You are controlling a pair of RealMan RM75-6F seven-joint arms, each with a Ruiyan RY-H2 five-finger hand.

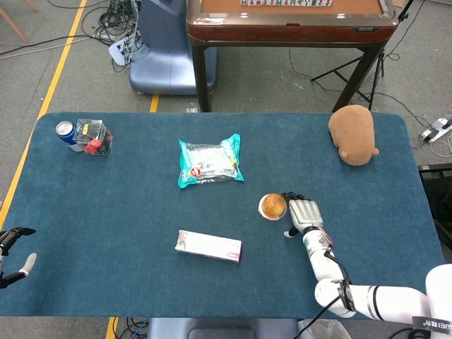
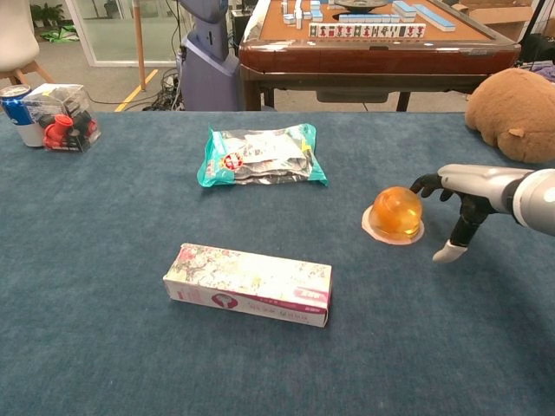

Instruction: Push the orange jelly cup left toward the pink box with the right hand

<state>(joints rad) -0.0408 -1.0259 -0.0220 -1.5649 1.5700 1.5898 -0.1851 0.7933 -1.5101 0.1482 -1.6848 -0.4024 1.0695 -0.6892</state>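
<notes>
My right hand (image 2: pixel 468 192), fingers spread and holding nothing, seems to touch the jelly cup's (image 2: pixel 395 213) right side, with the cup between it and the pink box (image 2: pixel 249 283), lower left.

robot lab: floor cables (image 1: pixel 113 28), yellow floor tape (image 1: pixel 60 67), mahjong table (image 1: pixel 289 25)

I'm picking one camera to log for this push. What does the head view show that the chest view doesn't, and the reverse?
Only the head view shows the left hand, open at the table's left edge; both show grey floor and cables.

The chest view shows more of the mahjong tiles on the wooden table.

Both show the right hand beside the orange jelly cup, the pink box, teal snack packet and brown plush toy.
</notes>
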